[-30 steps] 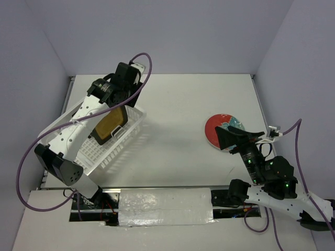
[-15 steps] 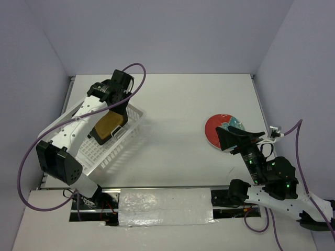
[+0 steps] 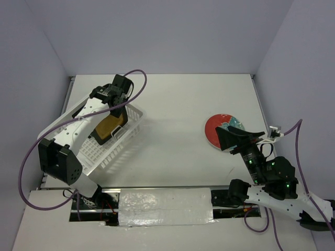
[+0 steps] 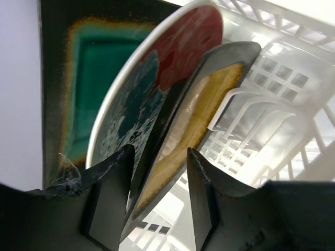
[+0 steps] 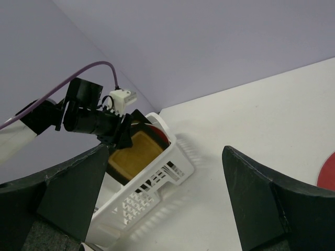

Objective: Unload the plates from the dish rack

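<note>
White dish rack (image 3: 107, 153) holds three plates (image 4: 180, 55) (fourth plate (image 3: 214, 129) lies outside).

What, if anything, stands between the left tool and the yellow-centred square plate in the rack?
Nothing visible. The left tool is open, its fingers either side of the yellow-centred plate's rim. The red round plate leans close behind it, by one finger.

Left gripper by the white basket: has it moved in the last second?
Yes. Against the dish rack, the left gripper has come in from beyond its far corner, down over the plates standing in it.
</note>
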Available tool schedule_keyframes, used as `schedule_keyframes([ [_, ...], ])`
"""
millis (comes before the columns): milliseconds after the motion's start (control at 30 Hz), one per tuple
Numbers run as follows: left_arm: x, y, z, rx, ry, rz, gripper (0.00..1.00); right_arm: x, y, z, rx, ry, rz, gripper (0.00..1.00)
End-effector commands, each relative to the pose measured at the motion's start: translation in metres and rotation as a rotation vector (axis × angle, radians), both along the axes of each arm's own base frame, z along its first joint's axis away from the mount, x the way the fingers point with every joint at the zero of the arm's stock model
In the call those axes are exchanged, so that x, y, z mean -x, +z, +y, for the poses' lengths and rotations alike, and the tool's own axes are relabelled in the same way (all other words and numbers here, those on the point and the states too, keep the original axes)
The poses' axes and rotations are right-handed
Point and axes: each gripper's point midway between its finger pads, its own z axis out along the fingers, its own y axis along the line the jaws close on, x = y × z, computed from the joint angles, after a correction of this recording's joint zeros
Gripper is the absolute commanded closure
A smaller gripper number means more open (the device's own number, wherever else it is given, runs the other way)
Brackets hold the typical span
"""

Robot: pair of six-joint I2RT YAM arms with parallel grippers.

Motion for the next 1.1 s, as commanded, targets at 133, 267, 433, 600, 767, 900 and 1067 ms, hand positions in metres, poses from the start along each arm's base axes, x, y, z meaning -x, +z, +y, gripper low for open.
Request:
schedule_keyframes([
  [133, -0.004, 0.004, 0.015, -0.081, 0.028, -0.034, 0.46, -0.001, 0.005, 0.001, -0.02, -0.006, -0.015, 0.04],
  [267, -0.005, 0.003, 0.017, -0.097, 0.03, -0.031, 0.47, -0.002, 0.004, 0.003, -0.01, -0.007, -0.01, 0.04],
  [433, -0.007, 0.0, 0.017, -0.104, 0.025, -0.036, 0.62, -0.002, 0.004, 0.002, -0.012, -0.009, -0.01, 0.04],
  [600, -0.007, 0.007, 0.016, -0.1, 0.017, -0.046, 0.76, -0.002, 0.004, 0.001, -0.015, -0.012, -0.011, 0.04],
  [767, -0.008, 0.016, 0.018, -0.108, 0.019, -0.058, 0.95, -0.003, 0.003, 0.002, -0.013, -0.016, -0.009, 0.04],
  [900, -0.008, 0.032, 0.018, -0.107, 0.018, -0.073, 1.0, -0.004, 0.002, 0.003, -0.004, -0.018, -0.006, 0.04],
  [1067, -0.008, 0.066, 0.017, -0.071, 0.027, -0.14, 1.0, -0.005, 0.002, 0.003, -0.004, -0.023, -0.005, 0.04],
])
